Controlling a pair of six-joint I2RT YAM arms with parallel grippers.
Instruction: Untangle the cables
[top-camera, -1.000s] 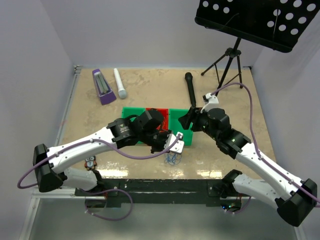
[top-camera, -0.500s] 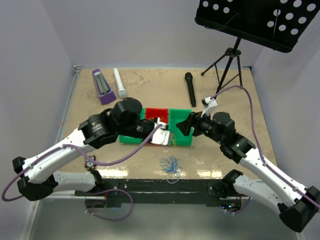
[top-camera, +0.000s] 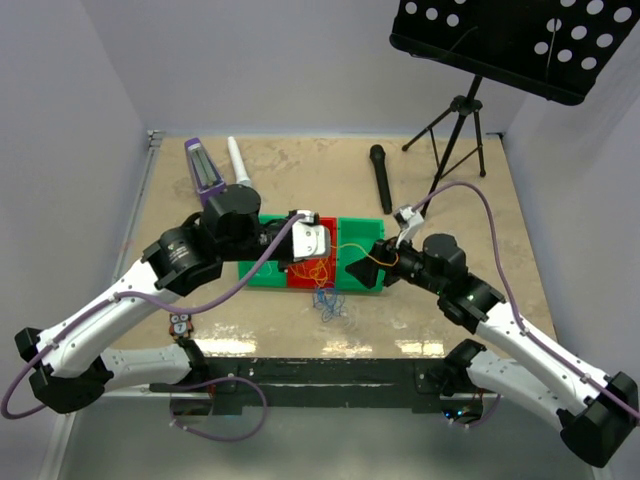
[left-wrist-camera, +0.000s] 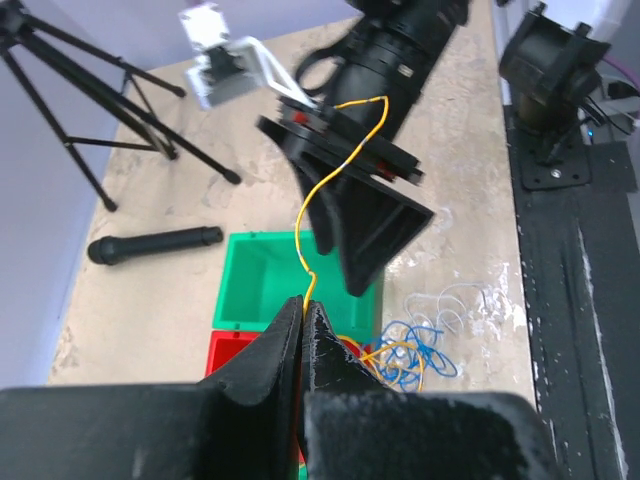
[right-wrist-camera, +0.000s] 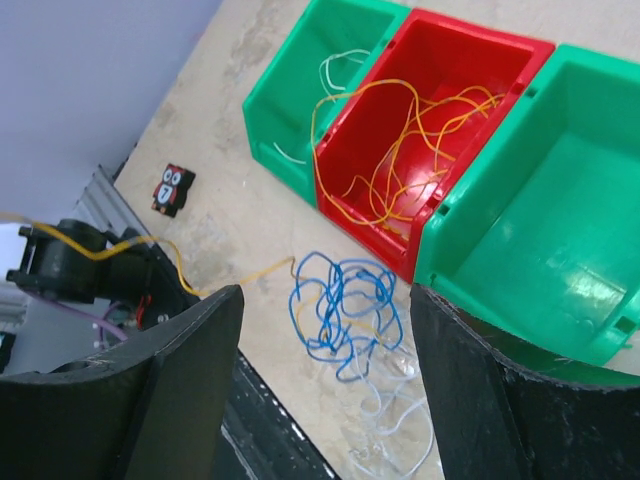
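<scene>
Top external: blue-white cables (top-camera: 328, 303) are lying on desk (top-camera: 450, 200) before red bin (top-camera: 297, 272) | Left wrist: closed left gripper (left-wrist-camera: 303, 310) is pinching yellow cable (left-wrist-camera: 340, 170) crossing right gripper (left-wrist-camera: 385, 250), likely snagging there | Right wrist: right gripper is gaping empty; pulling risks dragging blue-white cables.

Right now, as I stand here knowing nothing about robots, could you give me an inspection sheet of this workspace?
Surface: beige stone-patterned table, shiny patches at the near edge.
Job's things: blue wire tangle and white loops on the table by the bins; orange-yellow wires in the red bin, green bins either side.
Clutter: black microphone, white microphone, purple wedge-shaped case, small owl token.
Grippers: left gripper shut on one orange-yellow wire; right gripper open above the right-hand green bin, holding nothing.
Cables: purple hoses along both arms.
Surroundings: music stand on a tripod, plain walls.
</scene>
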